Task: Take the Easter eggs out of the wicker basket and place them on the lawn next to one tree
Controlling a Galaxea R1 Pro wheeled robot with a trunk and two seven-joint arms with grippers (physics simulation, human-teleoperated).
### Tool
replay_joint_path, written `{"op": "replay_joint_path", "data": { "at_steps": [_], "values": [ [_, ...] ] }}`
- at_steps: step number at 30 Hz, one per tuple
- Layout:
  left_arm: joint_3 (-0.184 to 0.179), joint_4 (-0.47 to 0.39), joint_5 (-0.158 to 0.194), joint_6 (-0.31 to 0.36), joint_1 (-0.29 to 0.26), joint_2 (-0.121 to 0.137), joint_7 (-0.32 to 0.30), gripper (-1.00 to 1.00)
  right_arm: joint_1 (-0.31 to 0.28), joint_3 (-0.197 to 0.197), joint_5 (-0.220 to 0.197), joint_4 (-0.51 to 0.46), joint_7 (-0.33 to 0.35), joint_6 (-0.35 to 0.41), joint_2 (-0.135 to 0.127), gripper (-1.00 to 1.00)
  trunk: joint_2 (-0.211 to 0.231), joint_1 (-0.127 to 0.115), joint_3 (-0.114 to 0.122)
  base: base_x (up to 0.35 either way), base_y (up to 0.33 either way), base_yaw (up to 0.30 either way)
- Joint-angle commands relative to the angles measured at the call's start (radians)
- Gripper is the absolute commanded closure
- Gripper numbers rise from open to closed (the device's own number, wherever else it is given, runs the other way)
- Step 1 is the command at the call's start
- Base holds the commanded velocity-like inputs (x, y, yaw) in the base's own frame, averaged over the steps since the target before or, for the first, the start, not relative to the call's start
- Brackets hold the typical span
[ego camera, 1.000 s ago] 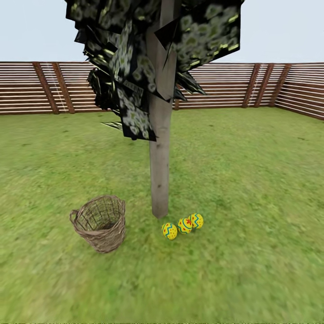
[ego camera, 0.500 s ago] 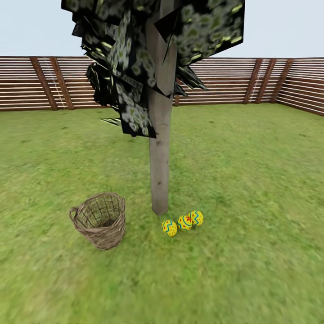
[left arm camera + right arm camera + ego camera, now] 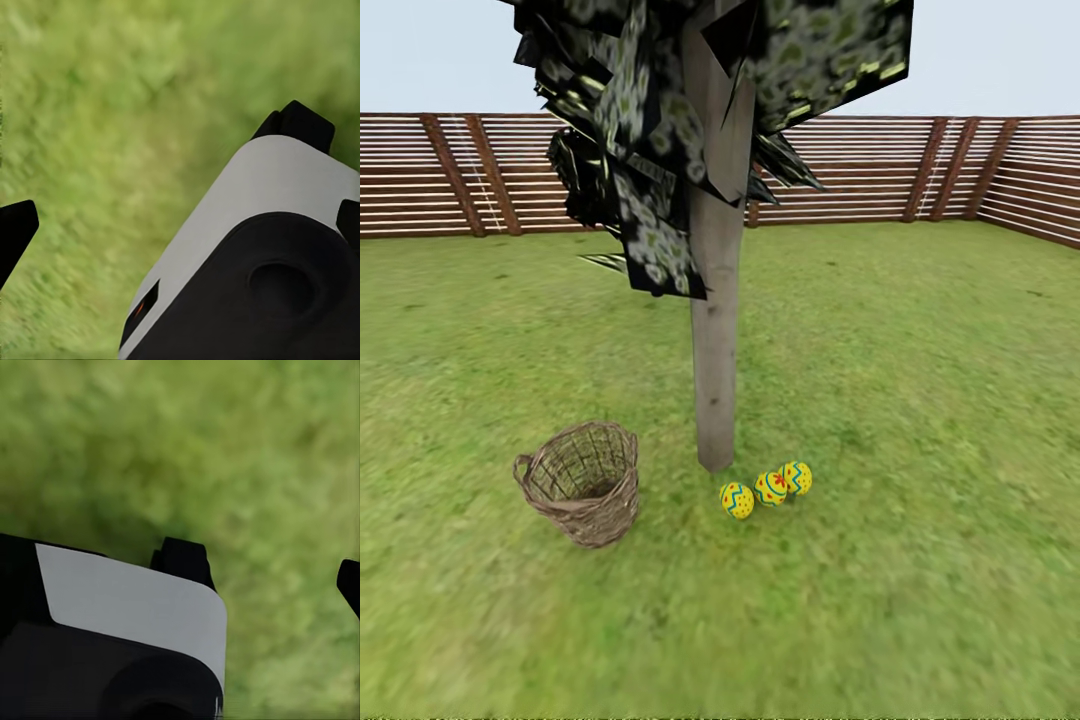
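- Where the garden's brown slatted fence [image 3: 860, 180] closes the far side, we see the lawn [image 3: 920, 380] spread wide and flat toward us.
- On it stands the tree [image 3: 715, 380], its pale trunk upright under dark speckled foliage.
- We find the wicker basket [image 3: 582, 490] on the grass left of the trunk, tilted a little, with no egg visible inside.
- We count three Easter eggs [image 3: 768, 489] in a short row on the grass just right of the trunk's foot, apart from the basket.
- Our left tool [image 3: 157, 180] hangs over blurred grass with its fingers spread, released; our right tool [image 3: 274, 570] likewise, holding nothing.
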Motion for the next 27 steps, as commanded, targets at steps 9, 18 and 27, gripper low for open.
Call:
{"op": "replay_joint_path", "data": {
  "at_steps": [9,18,27],
  "values": [
    [-0.008,0.000,0.005,0.005,-0.001,0.000,0.002,-1.00,-0.001,0.003,0.010,0.004,-0.007,-0.005,0.001,-1.00,0.000,0.000,-0.015,0.000,0.000,0.000],
    [-0.008,0.000,0.005,0.005,-0.001,0.000,0.003,-1.00,-0.001,0.003,0.010,0.004,-0.007,-0.005,0.001,-1.00,0.000,0.000,-0.029,0.000,0.000,0.000],
    [-0.008,0.000,0.005,0.005,-0.001,0.000,0.002,-1.00,-0.001,0.003,0.011,0.003,-0.007,-0.010,0.000,-1.00,0.000,0.000,-0.036,0.000,0.000,0.000]
  ]
}}
